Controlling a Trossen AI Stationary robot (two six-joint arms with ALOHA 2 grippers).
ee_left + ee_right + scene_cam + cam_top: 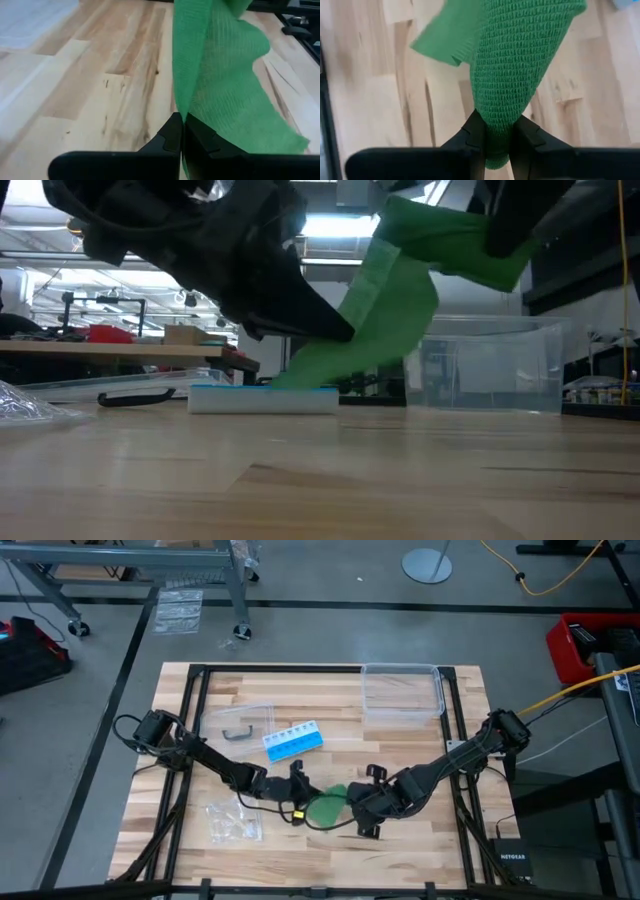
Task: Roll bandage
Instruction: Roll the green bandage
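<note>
The green bandage (327, 806) hangs between my two grippers at the table's near middle, lifted clear of the wood. In the low view it slopes from upper right (450, 240) down to its lower left end (310, 365). My left gripper (298, 802) is shut on its left end, and also shows in its wrist view (181, 120). My right gripper (362, 810) is shut on its right end, and also shows in its wrist view (496, 120). My left gripper pinches one side edge of the bandage (181, 102) between its two shut fingers, coming from the table's left. The cloth spreads away from the fingers in a loose sheet, clear of the table. My right gripper pinches a bunched, gathered end of the bandage (496, 107) between its two fingers, coming from the table's right. The cloth widens past the fingertips, and a loose corner (442, 42) folds off to one side. It hangs clear of the table.
A blue and white pill organizer (294, 741) lies just beyond the grippers. A clear plastic box (402, 690) stands at the far right. A clear lid holding a dark clip (238, 723) lies at the far left, and a small clear bag (232, 822) at the near left.
</note>
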